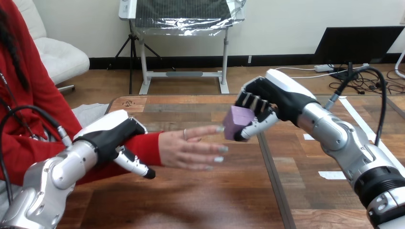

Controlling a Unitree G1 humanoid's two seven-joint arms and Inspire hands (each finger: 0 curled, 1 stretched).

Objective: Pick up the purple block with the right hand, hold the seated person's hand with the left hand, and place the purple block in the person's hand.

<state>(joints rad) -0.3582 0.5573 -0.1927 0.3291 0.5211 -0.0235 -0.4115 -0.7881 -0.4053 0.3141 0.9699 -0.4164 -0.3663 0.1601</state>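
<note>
Clamps purple block (236, 122) in curled right hand (273, 99) fingers, above the desk (215, 200) beside the person's hand (191, 148), poised for delivery. Sets left hand (112, 136) at the wrist (152, 147), presumably steadying; grip there: cannot tell.

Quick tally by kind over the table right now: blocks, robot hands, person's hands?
Blocks: 1 (purple block)
Robot hands: 2 (left hand, right hand)
Person's hands: 1 (person's hand)
Total: 4
</note>
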